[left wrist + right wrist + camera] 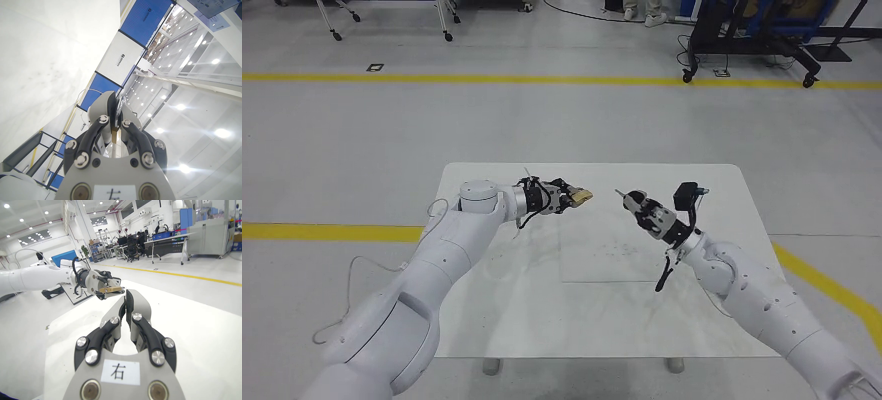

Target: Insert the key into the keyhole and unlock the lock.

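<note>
Over the far middle of the white table (542, 320), my left gripper (567, 195) is shut on a brass padlock (583, 197), whose body points toward the other arm. In the left wrist view the lock's silver shackle (121, 106) sits pinched between the pads and the brass body (114, 134) lies nearer the palm. My right gripper (632, 203) faces it from a short way off, shut on a thin key (620, 193) whose tip sticks out toward the lock. From the right wrist, the shut right gripper (125, 294) points at the padlock (110, 289), with a small gap between them.
A faint rectangular sheet (612, 250) lies flat on the table under and in front of the grippers. Both arms hang above the tabletop. A black wheeled cart (752, 40) and yellow floor lines are far behind the table.
</note>
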Robot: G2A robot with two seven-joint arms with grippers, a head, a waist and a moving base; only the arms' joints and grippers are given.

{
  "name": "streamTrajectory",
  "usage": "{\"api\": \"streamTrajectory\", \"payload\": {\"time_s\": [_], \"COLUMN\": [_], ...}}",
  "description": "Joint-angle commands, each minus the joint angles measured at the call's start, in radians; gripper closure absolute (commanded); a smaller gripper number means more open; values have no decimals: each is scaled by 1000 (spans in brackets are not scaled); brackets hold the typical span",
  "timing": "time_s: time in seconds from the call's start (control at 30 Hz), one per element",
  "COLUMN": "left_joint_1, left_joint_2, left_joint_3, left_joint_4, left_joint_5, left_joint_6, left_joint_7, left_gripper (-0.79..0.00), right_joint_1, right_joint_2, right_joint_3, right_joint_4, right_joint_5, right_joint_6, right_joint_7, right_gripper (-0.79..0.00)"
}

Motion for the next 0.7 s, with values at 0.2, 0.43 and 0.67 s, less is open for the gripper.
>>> {"api": "streamTrajectory", "payload": {"time_s": [0.2, 0.43, 0.67], "left_joint_1": [19, 63, 87], "left_joint_2": [1, 15, 26], "left_joint_3": [-18, -46, -79], "left_joint_4": [-26, -110, -166], "left_joint_5": [-28, 53, 101], "left_joint_6": [-14, -101, -77], "left_joint_7": [9, 182, 279], "left_gripper": [0, 0, 0], "right_joint_1": [-8, -5, -5], "right_joint_2": [-2, -2, -18], "right_joint_3": [24, 70, 75], "right_joint_4": [-51, -103, -109], "right_joint_5": [750, 995, 1007], "right_joint_6": [84, 230, 334], "right_joint_7": [629, 863, 860], "right_gripper": [0, 0, 0]}}
